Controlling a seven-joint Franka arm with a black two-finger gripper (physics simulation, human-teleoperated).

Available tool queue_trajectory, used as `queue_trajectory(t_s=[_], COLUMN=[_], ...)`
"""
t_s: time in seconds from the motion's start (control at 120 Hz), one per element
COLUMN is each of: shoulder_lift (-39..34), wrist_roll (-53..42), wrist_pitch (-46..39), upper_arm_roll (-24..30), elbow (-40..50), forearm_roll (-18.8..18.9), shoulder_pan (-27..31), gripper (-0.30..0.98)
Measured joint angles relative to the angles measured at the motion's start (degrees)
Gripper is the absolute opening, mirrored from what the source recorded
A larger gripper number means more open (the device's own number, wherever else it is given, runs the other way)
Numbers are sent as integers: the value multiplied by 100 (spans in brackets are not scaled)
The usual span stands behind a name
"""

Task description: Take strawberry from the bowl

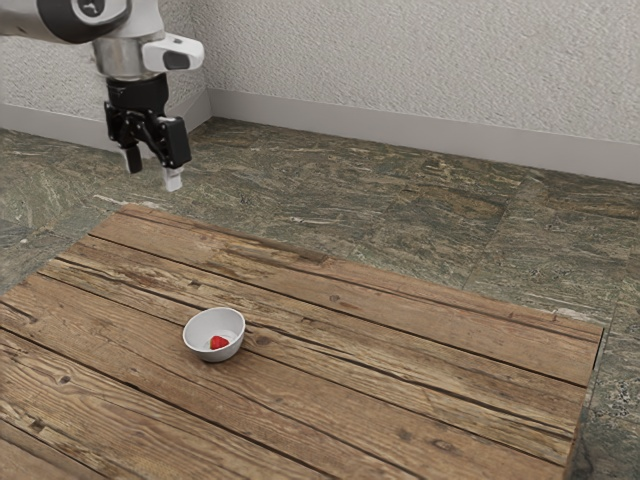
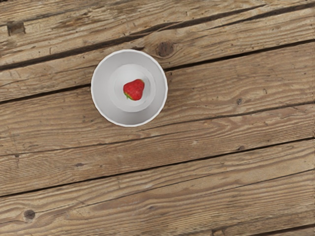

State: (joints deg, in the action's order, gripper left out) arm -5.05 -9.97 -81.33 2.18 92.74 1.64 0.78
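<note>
High above the table, toward the exterior view's upper left, my gripper (image 1: 152,180) hangs with its fingers apart and nothing between them. A white round bowl (image 1: 229,350) stands upright on the wooden table, lower than the gripper and off to the exterior view's right of it. Inside lies a red strawberry (image 1: 218,343). From above, the wrist view has the bowl (image 2: 101,105) with the strawberry (image 2: 134,90) resting on its bottom, a bit of green leaf at one end.
The plank table (image 1: 400,370) has gaps and knots in its boards. Its far edge borders a dark stone floor (image 1: 400,190), with a pale textured wall (image 1: 420,60) behind.
</note>
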Motion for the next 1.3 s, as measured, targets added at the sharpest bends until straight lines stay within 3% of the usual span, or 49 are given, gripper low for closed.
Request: queue_trajectory(t_s=[0.167,0.275,0.392,0.508,0.767,0.842,1.008,1.15,1.3], shoulder_lift=[-196,-272,616,1529,2547,2442,1751,1603,1201], wrist_roll=[108,172,-41,-496,-1915,-2409,-3366,-4006,-4414], wrist_pitch=[-41,-53,-340,-948,-2467,-2741,-3477,-3861,-4257], upper_arm_roll=[64,112,-3,-47,-43,-42,-42,-46,-67], elbow=[12,263,289,276,264,462,1837,2228,2823], forearm_roll=[26,80,132,156,145,124,101,80,-182], shoulder_pan=[19,-357,-621,-465,-285,-166,7,61,144], gripper=[69,69,69,69,69,69,69,69,68])
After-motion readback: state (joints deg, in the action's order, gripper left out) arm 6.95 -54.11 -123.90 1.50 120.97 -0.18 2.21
